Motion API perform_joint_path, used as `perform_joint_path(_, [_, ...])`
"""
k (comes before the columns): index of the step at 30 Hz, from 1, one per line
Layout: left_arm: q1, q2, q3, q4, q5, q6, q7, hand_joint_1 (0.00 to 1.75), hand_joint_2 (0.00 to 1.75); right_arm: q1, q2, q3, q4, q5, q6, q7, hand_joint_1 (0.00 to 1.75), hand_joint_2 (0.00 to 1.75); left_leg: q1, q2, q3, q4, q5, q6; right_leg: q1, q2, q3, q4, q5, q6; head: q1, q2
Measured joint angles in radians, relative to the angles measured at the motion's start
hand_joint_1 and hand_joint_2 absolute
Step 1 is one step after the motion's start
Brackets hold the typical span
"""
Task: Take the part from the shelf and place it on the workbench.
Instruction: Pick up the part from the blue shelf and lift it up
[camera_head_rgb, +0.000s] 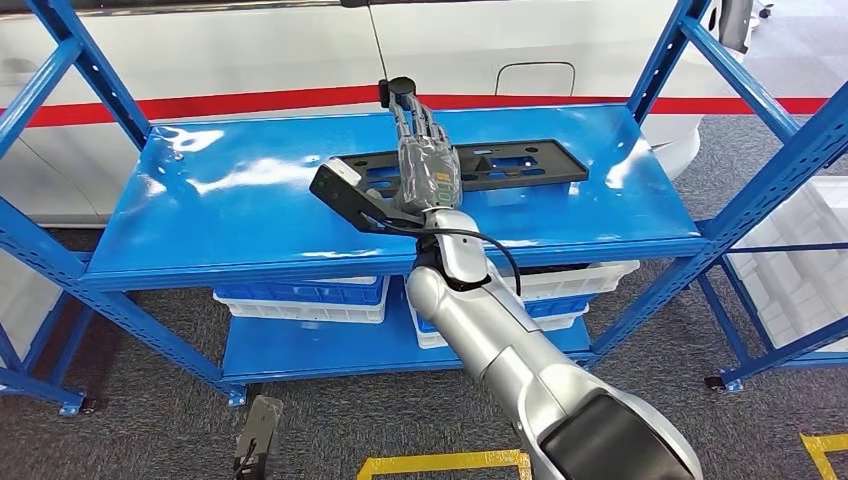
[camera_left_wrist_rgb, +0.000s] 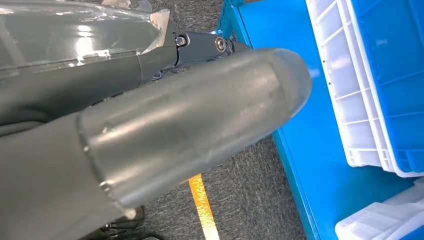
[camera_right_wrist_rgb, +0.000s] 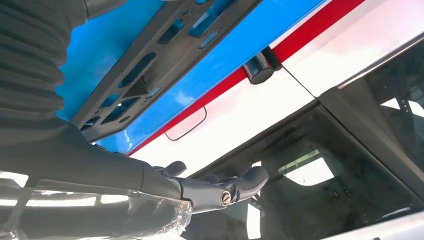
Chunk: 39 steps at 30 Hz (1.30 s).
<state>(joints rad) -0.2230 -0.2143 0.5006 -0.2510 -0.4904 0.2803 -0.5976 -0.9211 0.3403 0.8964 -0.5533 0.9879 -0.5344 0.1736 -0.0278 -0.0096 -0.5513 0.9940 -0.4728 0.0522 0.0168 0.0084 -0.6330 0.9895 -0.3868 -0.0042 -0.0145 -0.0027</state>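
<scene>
Here the left hand (camera_left_wrist_rgb: 150, 135) hangs low beside the shelf's lower level, near the white-and-blue bins (camera_left_wrist_rgb: 370, 85), well away from the part; whether its fingers are curled or spread I cannot tell, since the thumb blocks the wrist view.

Moving right, the top shelf board (camera_head_rgb: 230, 200) carries the part (camera_head_rgb: 500, 165), a flat black plate with cut-out slots. It lies roughly in the middle of the board, toward the far edge. Its long axis runs left to right, with the left end angled slightly nearer the robot.

The right hand (camera_head_rgb: 425, 165) reaches in from the near side and hovers over the left-middle stretch of the part, its fingers (camera_head_rgb: 410, 115) pointing straight away toward the far edge. They therefore cross the plate's long axis almost at a right angle. The fingers are stretched out and apart, gripping nothing. The right wrist view shows the slotted plate (camera_right_wrist_rgb: 165, 55) close under the palm, yet contact cannot be confirmed.

This hand is plainly the nearer one. I judge the coming move needs it to lower and wrap the plate's narrow width, fingers over the far edge, thumb on the near edge.
</scene>
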Motion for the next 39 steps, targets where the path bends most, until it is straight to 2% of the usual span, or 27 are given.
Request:
perform_joint_path(7, [-0.006, 0.007, 0.000, 0.000, -0.001, -0.003, 0.007, 0.00, 0.00, -0.002, 0.000, -0.007, 0.014, 0.006, 0.002, -0.002, 0.00, 1.75, -0.004, 0.000, 0.000, 0.001, -0.001, 0.002, -0.004, 0.000, 0.000, -0.001, 0.001, 0.001, 0.000, 0.000])
perform_joint_path(9, [-0.006, 0.009, 0.000, 0.000, -0.001, -0.003, 0.008, 0.00, 0.00, -0.002, 0.000, -0.007, 0.015, 0.006, 0.002, -0.002, 0.00, 1.75, -0.006, 0.000, 0.000, 0.001, 0.000, 0.004, -0.006, 0.000, 0.001, -0.002, 0.002, 0.003, 0.000, 0.000])
perform_joint_path(11, [-0.008, 0.009, 0.000, 0.000, -0.001, -0.003, 0.008, 0.00, 0.00, -0.003, 0.000, -0.008, 0.015, 0.006, 0.002, -0.002, 0.00, 1.75, -0.001, 0.001, 0.006, -0.006, 0.005, 0.011, -0.004, 0.000, -0.004, 0.006, -0.002, 0.007, -0.001, 0.000])
perform_joint_path(12, [-0.009, 0.009, 0.000, 0.000, -0.001, -0.003, 0.008, 0.00, 0.00, -0.005, 0.000, -0.009, 0.016, 0.006, 0.002, -0.002, 0.00, 1.75, 0.003, 0.002, 0.009, -0.009, 0.007, 0.014, -0.003, 0.000, -0.015, 0.028, -0.013, 0.008, 0.001, 0.000])
perform_joint_path(13, [-0.010, 0.008, 0.000, 0.000, -0.001, -0.003, 0.008, 0.00, 0.00, -0.007, -0.001, -0.009, 0.016, 0.006, 0.002, -0.002, 0.00, 1.75, 0.007, 0.003, 0.012, -0.013, 0.009, 0.017, -0.004, -0.001, -0.037, 0.073, -0.033, 0.008, 0.003, 0.000])
perform_joint_path(16, [-0.011, 0.009, 0.000, 0.000, -0.001, -0.003, 0.008, 0.00, 0.00, -0.007, -0.002, -0.010, 0.020, 0.006, 0.002, -0.002, 0.00, 1.75, 0.009, 0.005, 0.013, -0.013, 0.007, 0.017, -0.011, -0.001, -0.144, 0.284, -0.104, 0.007, 0.008, 0.000])
perform_joint_path(17, [-0.011, 0.009, 0.000, 0.000, -0.001, -0.003, 0.008, 0.00, 0.00, -0.006, -0.002, -0.010, 0.021, 0.006, 0.002, -0.002, 0.00, 1.75, 0.010, 0.005, 0.014, -0.012, 0.005, 0.015, -0.013, -0.002, -0.163, 0.316, -0.108, 0.011, 0.008, 0.000])
perform_joint_path(18, [-0.011, 0.009, 0.000, 0.000, -0.001, -0.003, 0.008, 0.00, 0.00, -0.005, -0.002, -0.010, 0.023, 0.006, 0.003, -0.002, 0.00, 1.75, 0.010, 0.004, 0.017, -0.012, 0.003, 0.013, -0.015, -0.002, -0.161, 0.304, -0.096, 0.017, 0.008, 0.000])
perform_joint_path(19, [-0.011, 0.009, 0.000, 0.000, -0.001, -0.003, 0.009, 0.00, 0.00, -0.005, -0.002, -0.010, 0.024, 0.006, 0.003, -0.002, 0.00, 1.75, 0.011, 0.004, 0.021, -0.012, -0.001, 0.010, -0.017, -0.003, -0.139, 0.252, -0.070, 0.025, 0.008, 0.000])
perform_joint_path(20, [-0.011, 0.009, 0.000, 0.000, -0.001, -0.004, 0.009, 0.00, 0.00, -0.006, -0.002, -0.010, 0.024, 0.006, 0.004, -0.002, 0.00, 1.75, 0.012, 0.003, 0.027, -0.012, -0.006, 0.006, -0.019, -0.005, -0.102, 0.173, -0.036, 0.032, 0.009, 0.000])
perform_joint_path(21, [-0.012, 0.009, 0.000, 0.000, -0.001, -0.005, 0.009, 0.00, 0.00, -0.007, -0.002, -0.010, 0.024, 0.007, 0.006, -0.002, 0.00, 1.75, 0.011, 0.003, 0.030, -0.011, -0.013, 0.001, -0.018, -0.007, -0.063, 0.098, -0.011, 0.034, 0.009, 0.000])
perform_joint_path(22, [-0.013, 0.010, 0.000, 0.000, -0.001, -0.005, 0.009, 0.00, 0.00, -0.008, -0.002, -0.010, 0.024, 0.007, 0.008, -0.002, 0.00, 1.75, 0.011, 0.003, 0.033, -0.011, -0.018, -0.004, -0.017, -0.008, -0.035, 0.043, 0.005, 0.031, 0.008, 0.000])
perform_joint_path(23, [-0.014, 0.010, 0.000, 0.000, -0.001, -0.005, 0.010, 0.00, 0.00, -0.008, -0.001, -0.009, 0.025, 0.007, 0.010, -0.001, 0.00, 1.75, 0.011, 0.003, 0.033, -0.011, -0.023, -0.010, -0.015, -0.009, -0.019, 0.012, 0.011, 0.026, 0.008, 0.000])
perform_joint_path(26, [-0.017, 0.011, 0.000, -0.001, 0.000, -0.003, 0.010, 0.00, 0.00, -0.008, 0.000, -0.009, 0.026, 0.007, 0.014, 0.001, 0.00, 1.75, 0.016, 0.006, 0.035, -0.009, -0.035, -0.029, -0.015, -0.005, -0.012, 0.005, 0.000, 0.003, 0.008, 0.000])
perform_joint_path(27, [-0.019, 0.011, 0.000, -0.001, 0.000, -0.003, 0.010, 0.00, 0.00, -0.008, 0.000, -0.009, 0.026, 0.007, 0.014, 0.001, 0.00, 1.75, 0.018, 0.006, 0.027, 0.010, -0.048, -0.037, -0.018, -0.004, -0.006, 0.003, -0.004, -0.004, 0.007, 0.000])
perform_joint_path(28, [-0.020, 0.012, 0.000, -0.001, 0.001, -0.003, 0.010, 0.00, 0.00, -0.009, 0.000, -0.009, 0.026, 0.007, 0.015, 0.001, 0.00, 1.75, 0.021, 0.006, 0.009, 0.050, -0.067, -0.045, -0.021, -0.003, 0.001, 0.001, -0.007, -0.011, 0.006, 0.000])
perform_joint_path(29, [-0.020, 0.012, 0.000, -0.001, 0.002, -0.003, 0.010, 0.00, 0.00, -0.009, 0.000, -0.008, 0.026, 0.007, 0.017, 0.000, 0.00, 1.75, 0.024, 0.006, -0.025, 0.111, -0.092, -0.052, -0.023, -0.003, 0.006, 0.000, -0.011, -0.017, 0.005, 0.000])
perform_joint_path(31, [-0.019, 0.013, 0.000, -0.001, 0.006, -0.002, 0.009, 0.00, 0.00, -0.006, 0.000, -0.005, 0.026, 0.005, 0.023, -0.001, 0.00, 1.75, 0.030, 0.006, -0.113, 0.251, -0.135, -0.062, -0.022, -0.002, 0.013, 0.001, -0.018, -0.025, 0.005, 0.000])
perform_joint_path(32, [-0.018, 0.014, 0.000, -0.001, 0.008, -0.001, 0.008, 0.00, 0.00, -0.003, 0.000, -0.004, 0.026, 0.004, 0.026, -0.001, 0.00, 1.75, 0.033, 0.006, -0.148, 0.290, -0.133, -0.064, -0.021, -0.001, 0.017, 0.001, -0.022, -0.027, 0.005, 0.000])
perform_joint_path(33, [-0.017, 0.014, 0.000, -0.001, 0.009, 0.000, 0.007, 0.00, 0.00, -0.001, 0.000, -0.002, 0.026, 0.003, 0.028, 0.000, 0.00, 1.75, 0.035, 0.007, -0.165, 0.289, -0.109, -0.065, -0.021, 0.001, 0.022, 0.001, -0.026, -0.027, 0.005, 0.000])
perform_joint_path(34, [-0.017, 0.015, 0.000, -0.001, 0.010, 0.001, 0.006, 0.00, 0.00, 0.000, 0.000, 0.000, 0.026, 0.001, 0.030, 0.000, 0.00, 1.75, 0.036, 0.007, -0.159, 0.246, -0.065, -0.064, -0.021, 0.003, 0.030, 0.001, -0.032, -0.026, 0.004, 0.000])
perform_joint_path(35, [-0.016, 0.016, 0.000, -0.001, 0.011, 0.002, 0.005, 0.00, 0.00, 0.000, 0.001, 0.002, 0.025, 0.000, 0.032, 0.001, 0.00, 1.75, 0.036, 0.007, -0.137, 0.175, -0.010, -0.061, -0.020, 0.004, 0.038, 0.001, -0.038, -0.025, 0.004, 0.000])
perform_joint_path(36, [-0.017, 0.017, 0.000, -0.001, 0.011, 0.002, 0.004, 0.00, 0.00, 0.000, 0.001, 0.004, 0.025, 0.000, 0.034, 0.001, 0.00, 1.75, 0.035, 0.007, -0.110, 0.103, 0.032, -0.056, -0.019, 0.005, 0.046, 0.000, -0.043, -0.021, 0.005, 0.000])
perform_joint_path(37, [-0.017, 0.018, 0.000, -0.001, 0.011, 0.003, 0.003, 0.00, 0.00, -0.001, 0.001, 0.006, 0.025, -0.001, 0.035, 0.002, 0.00, 1.75, 0.033, 0.007, -0.085, 0.044, 0.058, -0.050, -0.016, 0.006, 0.051, 0.000, -0.048, -0.018, 0.005, 0.000])
perform_joint_path(38, [-0.017, 0.019, 0.000, -0.001, 0.012, 0.003, 0.003, 0.00, 0.00, -0.001, 0.000, 0.009, 0.025, -0.001, 0.036, 0.002, 0.00, 1.75, 0.030, 0.006, -0.070, 0.010, 0.067, -0.045, -0.014, 0.006, 0.051, 0.000, -0.051, -0.014, 0.005, 0.000])
perform_joint_path(39, [-0.017, 0.019, 0.000, -0.001, 0.012, 0.003, 0.002, 0.00, 0.00, -0.002, 0.000, 0.011, 0.025, -0.002, 0.037, 0.003, 0.00, 1.75, 0.028, 0.006, -0.065, 0.000, 0.062, -0.041, -0.013, 0.006, 0.050, 0.000, -0.053, -0.010, 0.005, 0.000])
